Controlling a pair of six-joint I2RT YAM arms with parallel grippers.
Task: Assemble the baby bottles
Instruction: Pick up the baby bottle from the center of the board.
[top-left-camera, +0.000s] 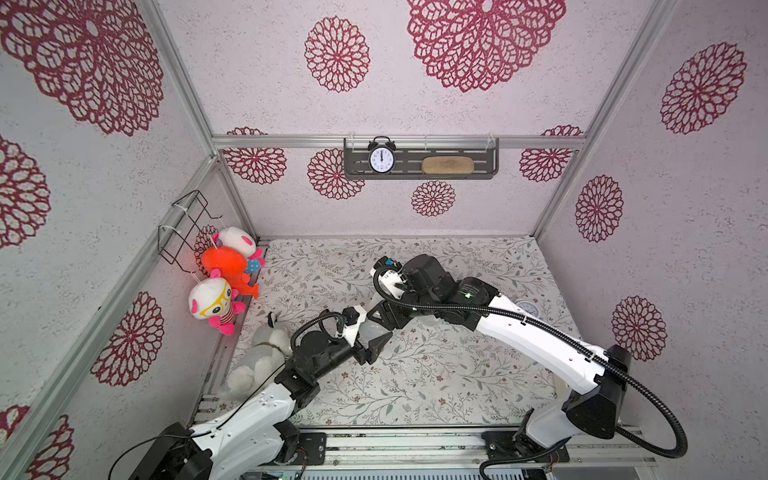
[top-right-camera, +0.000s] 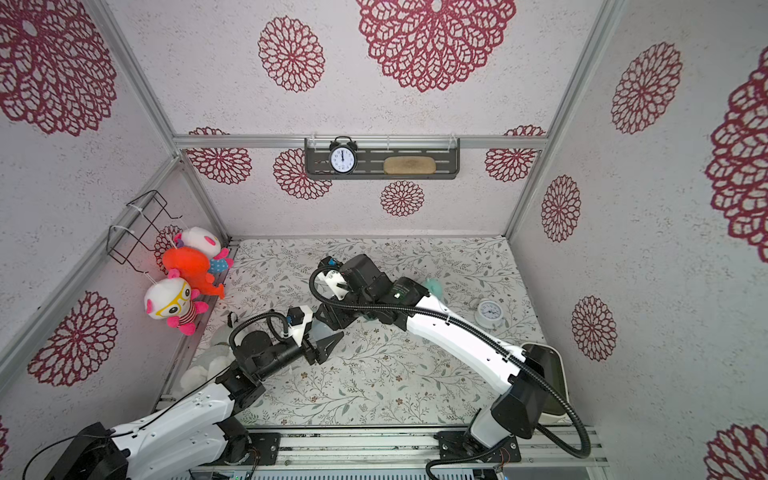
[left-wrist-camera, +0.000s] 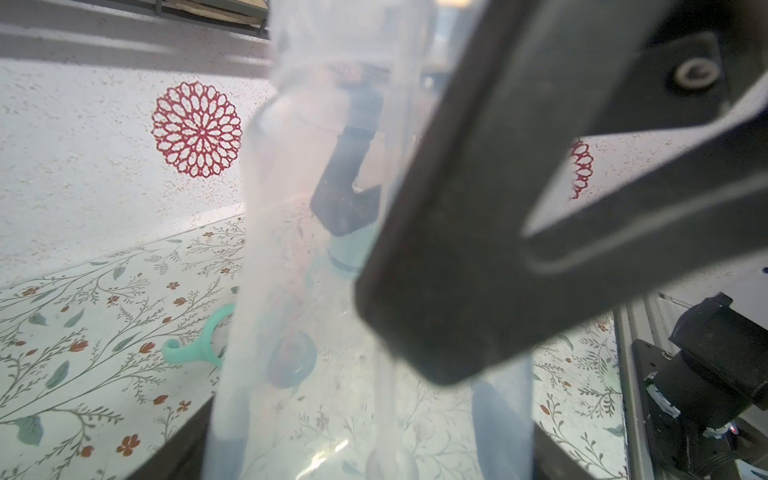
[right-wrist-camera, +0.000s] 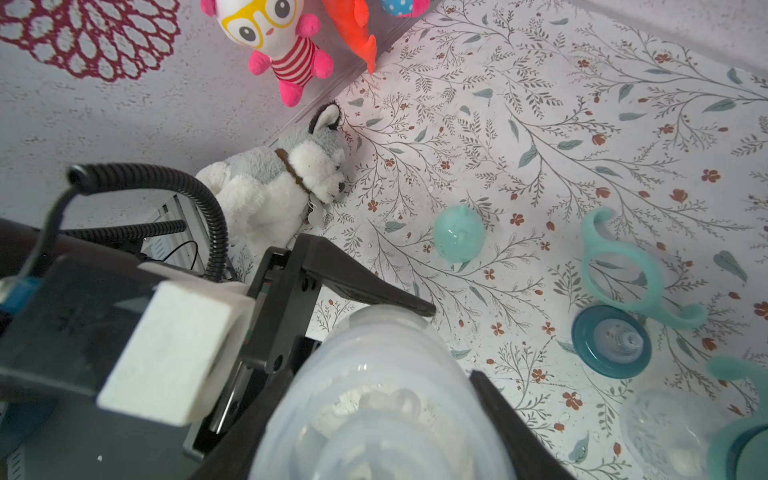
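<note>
Looks like a lab booth dressed as a nursery: aluminium frame (top-left-camera: 282, 141), flowered wallpaper (top-left-camera: 337, 54), plush toys (top-left-camera: 212, 305) by the table's (top-left-camera: 436, 386) left edge.

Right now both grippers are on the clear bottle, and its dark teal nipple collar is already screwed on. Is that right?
Not the collar. The dark teal nipple collar lies loose on the mat, beside a mint handle ring; the right wrist view shows it. The clear bottle is bare. The left gripper and right gripper are both on it, as you said.
</note>
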